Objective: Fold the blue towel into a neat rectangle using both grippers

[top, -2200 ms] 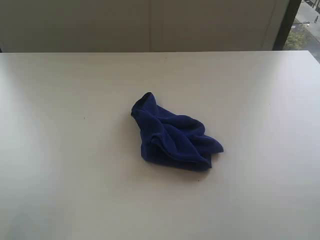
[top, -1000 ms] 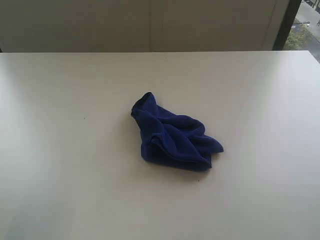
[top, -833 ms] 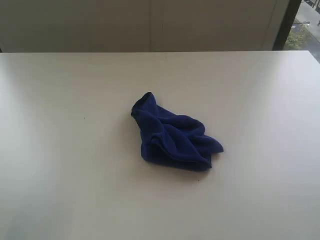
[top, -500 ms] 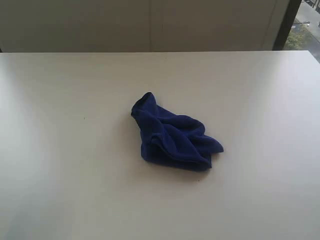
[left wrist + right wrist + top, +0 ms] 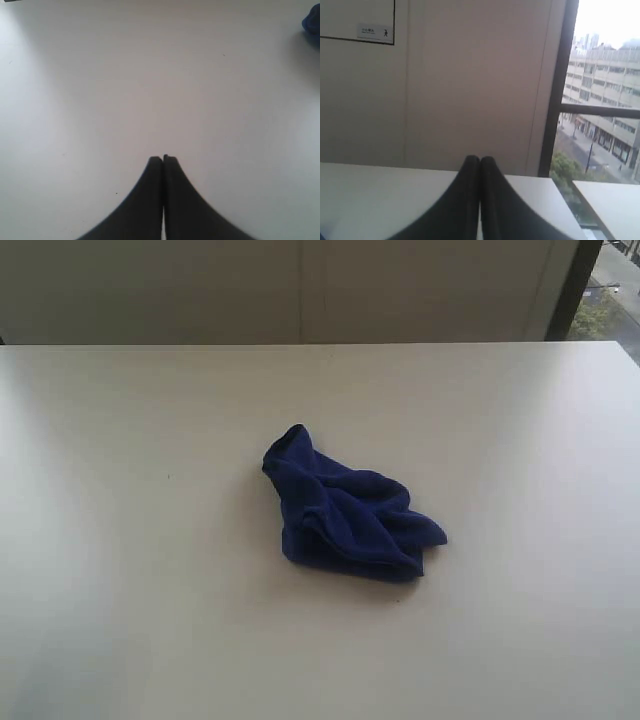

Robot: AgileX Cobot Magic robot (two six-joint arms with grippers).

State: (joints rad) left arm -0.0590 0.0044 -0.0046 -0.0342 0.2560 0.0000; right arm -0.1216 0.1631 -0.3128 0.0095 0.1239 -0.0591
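The blue towel (image 5: 342, 510) lies crumpled in a bunched heap near the middle of the white table (image 5: 130, 540) in the exterior view. No arm shows in that view. In the left wrist view my left gripper (image 5: 163, 159) is shut with nothing in it, over bare table, and a small corner of the blue towel (image 5: 312, 22) shows at the frame's edge, well away from the fingertips. In the right wrist view my right gripper (image 5: 480, 159) is shut and empty, pointing level across the table toward the wall.
A beige wall (image 5: 300, 290) runs behind the table's far edge. A dark window frame (image 5: 554, 90) stands at the table's far right corner, with buildings and trees outside. A small sign (image 5: 375, 32) hangs on the wall.
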